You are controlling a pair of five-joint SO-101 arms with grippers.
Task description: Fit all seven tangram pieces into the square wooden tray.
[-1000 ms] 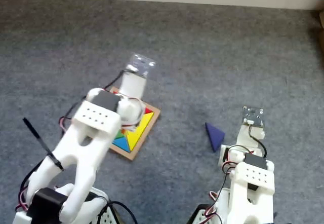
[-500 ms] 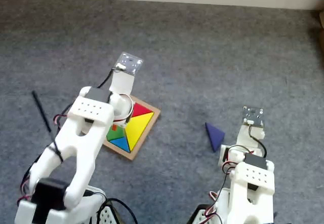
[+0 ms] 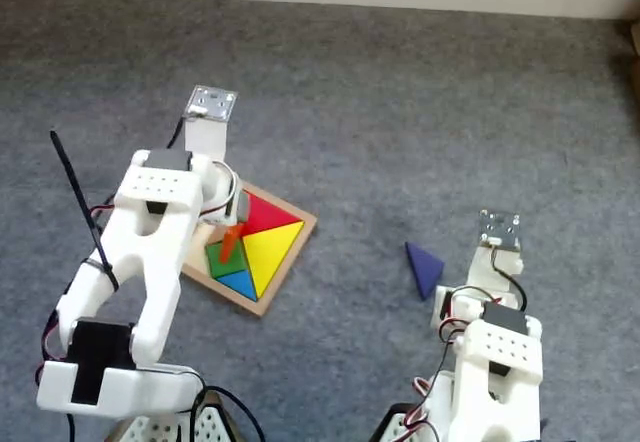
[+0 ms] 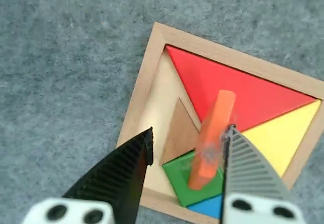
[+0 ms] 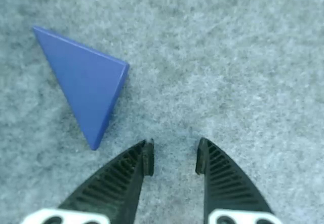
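Orange piece [image 4: 212, 138], standing tilted, in tray [image 4: 147, 69]

Wide open carpet [image 3: 450, 92] across the top and middle of the high view. At centre left, blocked above the tray [image 3: 303, 225] by the left arm [image 3: 150, 252]. Inside, cramped by an orange piece [image 4: 212, 138] standing tilted, close beside one finger of the left gripper [image 4: 190, 130]. Lower right, narrowed by the blue triangle [image 3: 424, 266] near the right arm [image 3: 495, 342].

The table [image 3: 400, 112] is lit softly and evenly from above. Faint diffuse shadows are cast under the left arm [image 3: 150, 252] and along the blue triangle [image 5: 83, 82]. The orange piece [image 4: 216, 120] is rendered smeared.
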